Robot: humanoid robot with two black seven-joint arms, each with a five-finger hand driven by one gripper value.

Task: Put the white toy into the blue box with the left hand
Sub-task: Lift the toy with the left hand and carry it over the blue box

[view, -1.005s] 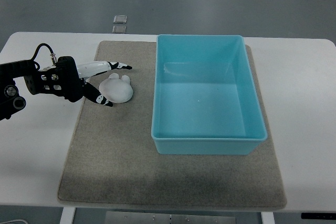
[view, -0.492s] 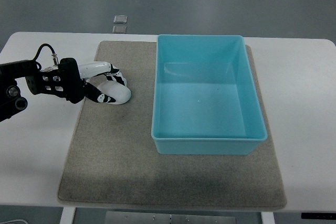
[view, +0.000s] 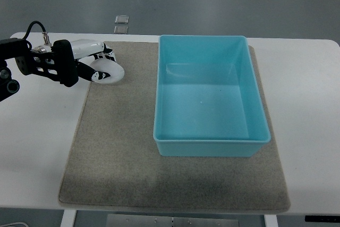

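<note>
The white toy (view: pixel 111 72) is held at the far left part of the grey mat (view: pixel 122 152), with my left hand (view: pixel 101 65) shut around it; black-tipped fingers wrap its top and left side. The left arm comes in from the left edge over the white table. The blue box (view: pixel 211 134) stands open and empty at the centre right of the mat, well to the right of the hand. Whether the toy touches the mat or hangs above it, I cannot tell.
The white table (view: pixel 308 131) extends on both sides of the mat. Two small clear squares (view: pixel 121 24) lie on the floor beyond the table's far edge. The right arm does not show.
The left hand's fingers closed around the white toy, then hand and toy moved up and to the left, away from the blue box.
</note>
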